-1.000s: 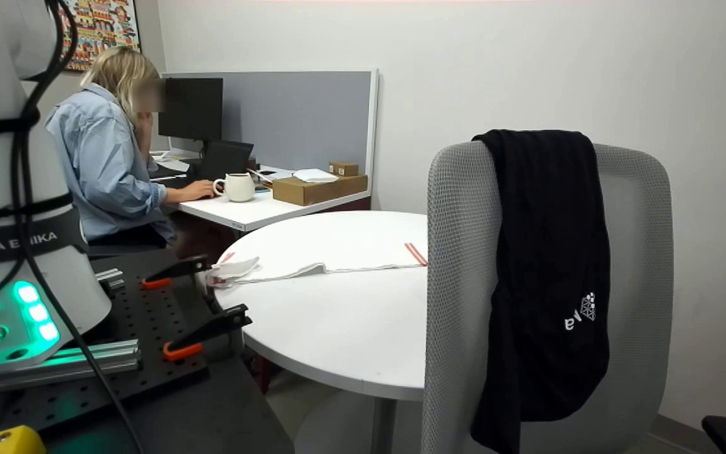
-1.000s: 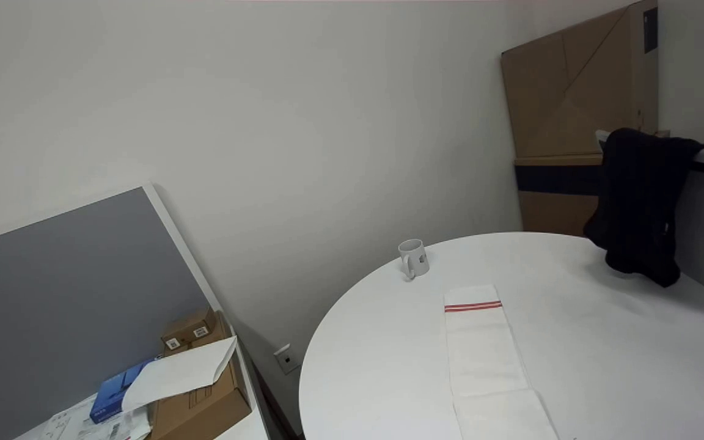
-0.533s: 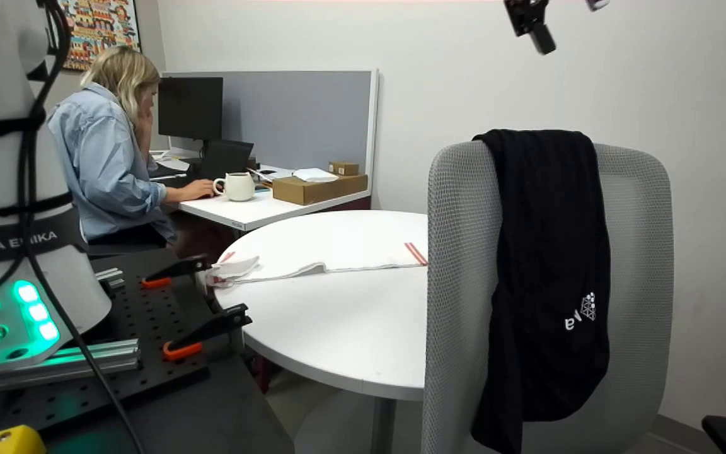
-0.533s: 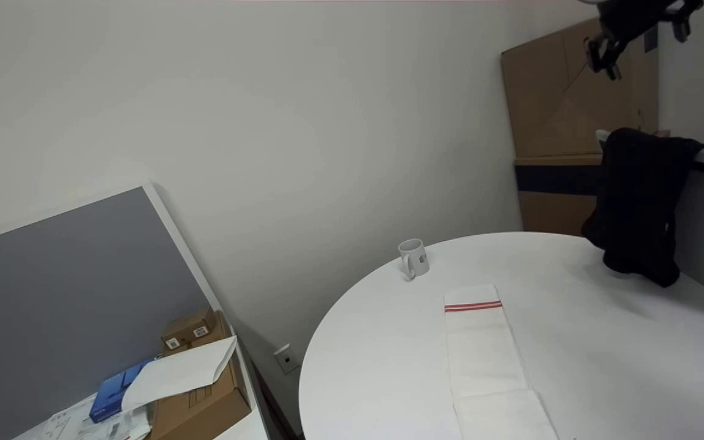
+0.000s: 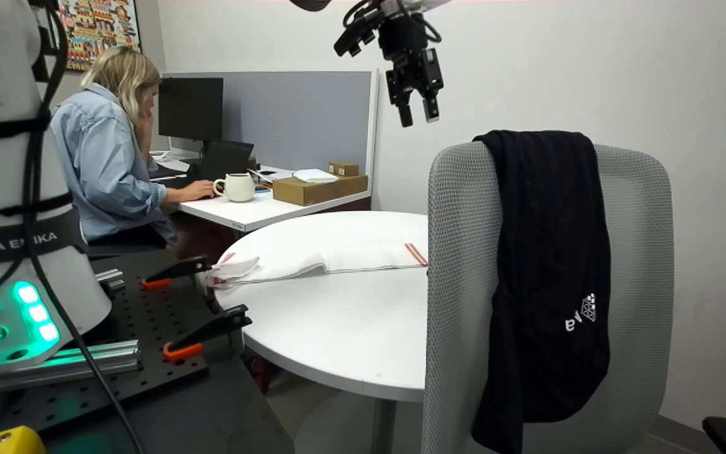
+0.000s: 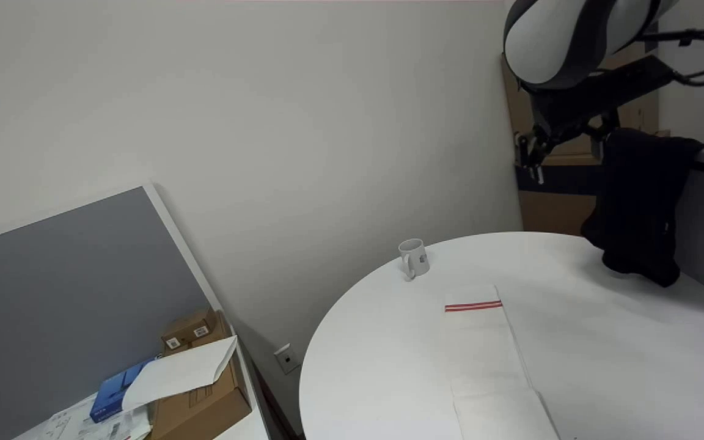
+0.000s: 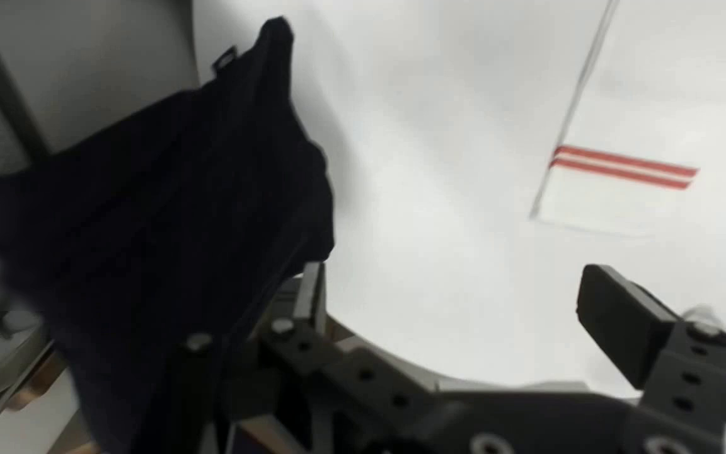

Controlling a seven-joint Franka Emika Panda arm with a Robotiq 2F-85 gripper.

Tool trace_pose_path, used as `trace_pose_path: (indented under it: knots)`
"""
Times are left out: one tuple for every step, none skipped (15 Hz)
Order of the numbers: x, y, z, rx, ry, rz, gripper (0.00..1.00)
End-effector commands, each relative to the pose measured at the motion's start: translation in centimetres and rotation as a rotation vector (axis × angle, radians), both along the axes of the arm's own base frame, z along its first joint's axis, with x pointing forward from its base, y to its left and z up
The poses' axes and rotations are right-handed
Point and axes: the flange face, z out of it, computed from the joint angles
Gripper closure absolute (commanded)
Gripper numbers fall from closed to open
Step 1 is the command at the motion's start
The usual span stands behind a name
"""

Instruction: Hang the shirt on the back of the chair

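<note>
The shirt point(image 5: 549, 265) hangs over the back of the chair point(image 5: 460, 271), at the near right in an exterior view. The fingers point(image 5: 432, 108) are spread wide, apart from the shirt and higher up to its left. A towel point(image 5: 363, 257) lies on the table point(image 5: 338, 328), left of the chair.

In exterior view I look past near chair point(image 5: 459, 284) over round table point(image 5: 338, 325); in exterior view, down across table toward mug point(image 6: 416, 261), chair at right edge. Wrist view: close, downward over shirt point(image 7: 155, 233). All three share table, shirt.
</note>
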Motion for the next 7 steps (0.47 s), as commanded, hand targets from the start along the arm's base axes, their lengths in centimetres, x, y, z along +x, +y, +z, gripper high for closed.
trace_pose_path:
  knots:
    - [-2.2,1.7,-1.7,0.128,0.073,0.038,0.00]
    - [-1.0,1.2,-1.2,0.083,0.040,0.019,0.00]
    - [-1.2,1.3,-1.6,0.088,0.050,0.023,0.00]
    - [-1.2,1.3,-1.6,0.088,0.049,0.023,0.00]
    - [-1.2,1.2,-1.5,0.088,0.048,0.022,0.00]
    - [-1.2,1.1,-1.5,0.088,0.047,0.020,0.00]
    - [-1.2,1.1,-1.5,0.088,0.047,0.019,0.00]
